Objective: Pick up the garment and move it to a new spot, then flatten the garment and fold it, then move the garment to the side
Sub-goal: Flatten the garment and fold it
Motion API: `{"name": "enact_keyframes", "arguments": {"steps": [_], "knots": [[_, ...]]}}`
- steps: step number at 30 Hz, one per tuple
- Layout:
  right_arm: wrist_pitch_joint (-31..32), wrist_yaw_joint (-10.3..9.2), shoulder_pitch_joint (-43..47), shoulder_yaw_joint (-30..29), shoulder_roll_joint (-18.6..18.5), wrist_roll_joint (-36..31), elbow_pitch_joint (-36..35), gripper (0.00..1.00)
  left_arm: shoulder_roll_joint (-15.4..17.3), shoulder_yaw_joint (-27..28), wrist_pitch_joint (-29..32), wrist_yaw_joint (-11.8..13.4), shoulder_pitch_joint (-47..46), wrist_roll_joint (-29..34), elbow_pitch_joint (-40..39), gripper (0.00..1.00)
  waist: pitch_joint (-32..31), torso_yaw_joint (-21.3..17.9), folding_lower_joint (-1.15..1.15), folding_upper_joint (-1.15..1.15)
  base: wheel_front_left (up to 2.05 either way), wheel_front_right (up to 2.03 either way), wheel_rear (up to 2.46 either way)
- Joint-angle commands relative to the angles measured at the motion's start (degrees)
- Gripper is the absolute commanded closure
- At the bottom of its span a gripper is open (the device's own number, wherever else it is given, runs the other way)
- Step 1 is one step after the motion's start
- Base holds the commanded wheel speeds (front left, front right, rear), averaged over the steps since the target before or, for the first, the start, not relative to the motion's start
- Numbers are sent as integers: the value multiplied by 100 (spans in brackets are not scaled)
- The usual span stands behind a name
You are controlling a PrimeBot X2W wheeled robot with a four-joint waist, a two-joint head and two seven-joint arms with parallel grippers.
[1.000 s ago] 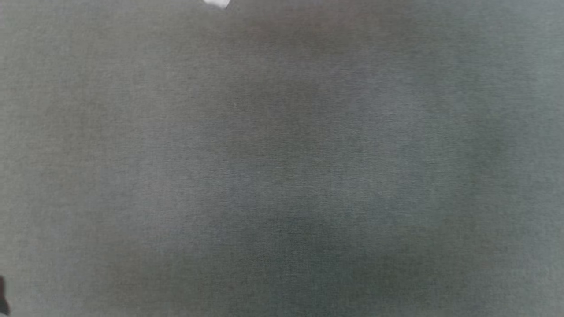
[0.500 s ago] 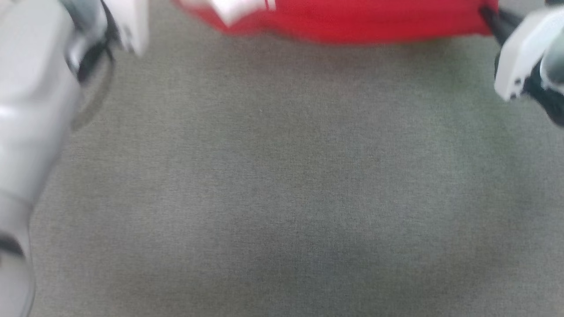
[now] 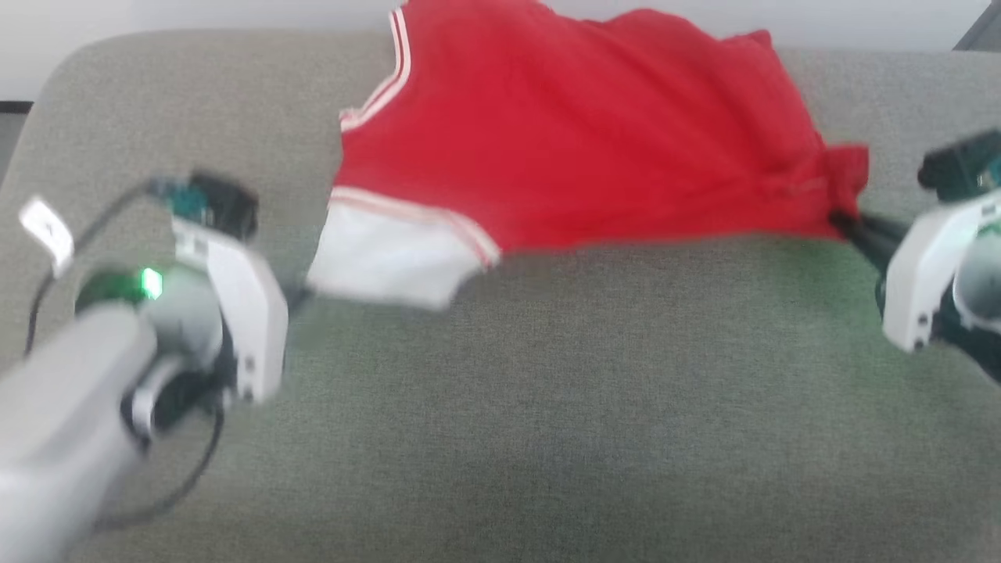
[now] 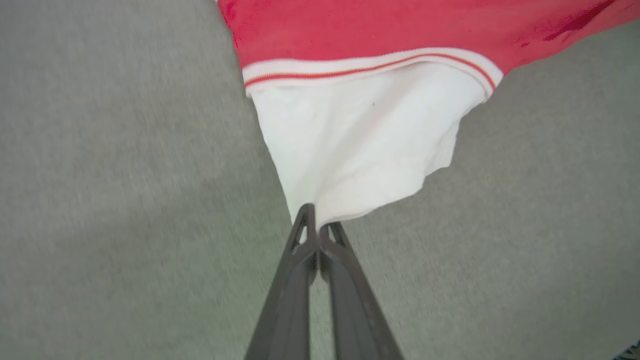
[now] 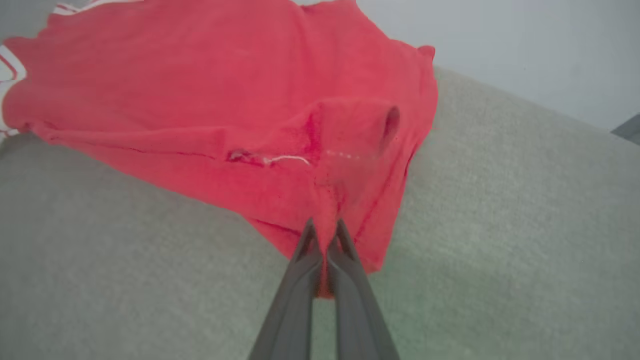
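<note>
Grey-green woven pad (image 3: 500, 407) with a rounded far-left corner; pale wall (image 3: 195, 14) just behind its far edge. Spread along that far edge, about midway between the corners: the garment (image 3: 579, 141), plain red face up, long axis running left to right. White sleeve (image 3: 391, 258) at the left end, bunched red cloth at the right end, striped trim toward the far-left corner. Near hem drawn straight between two grips. Left gripper (image 4: 316, 225) closed tight on the sleeve's edge. Right gripper (image 5: 325, 232) likewise clamped on a red fold at the right end. Head view blurred.
</note>
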Motion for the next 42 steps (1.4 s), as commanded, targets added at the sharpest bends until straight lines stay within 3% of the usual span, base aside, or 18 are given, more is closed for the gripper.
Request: {"name": "enact_keyframes", "arguments": {"steps": [1,5,10,23,27,33,37,42], "knots": [[-2,-10,169,17,-94,61,-100,100,159,6,91,196,236,-84,-290,100,-37,4,0,0,0,0,0],[9,-10,655,69,-352,222,-462,100,660,41,263,930,1025,-410,-1443,100,-95,12,0,0,0,0,0],[76,-10,1205,110,-643,383,-878,100,1091,-4,316,1575,1815,-720,-2465,100,-153,24,0,0,0,0,0],[248,-10,2590,200,-1335,819,-1864,100,1587,-215,348,2519,3094,-1234,-3708,100,-341,20,0,0,0,0,0],[140,-10,2845,95,-1419,905,-2038,100,1661,-171,304,2638,3158,-1250,-3935,100,-356,6,0,0,0,0,0],[-31,-10,2928,-185,-1378,838,-2134,100,1850,1,255,2614,2755,-913,-4113,100,-361,-36,0,0,0,0,0],[-113,-10,2791,-465,-1262,722,-2149,100,1991,211,314,2481,2262,-672,-4104,100,-335,-106,0,0,0,0,0],[-95,-10,2554,-865,-1084,515,-2054,100,1972,416,459,2112,1541,-411,-3823,100,-212,-211,0,0,0,0,0]]}}
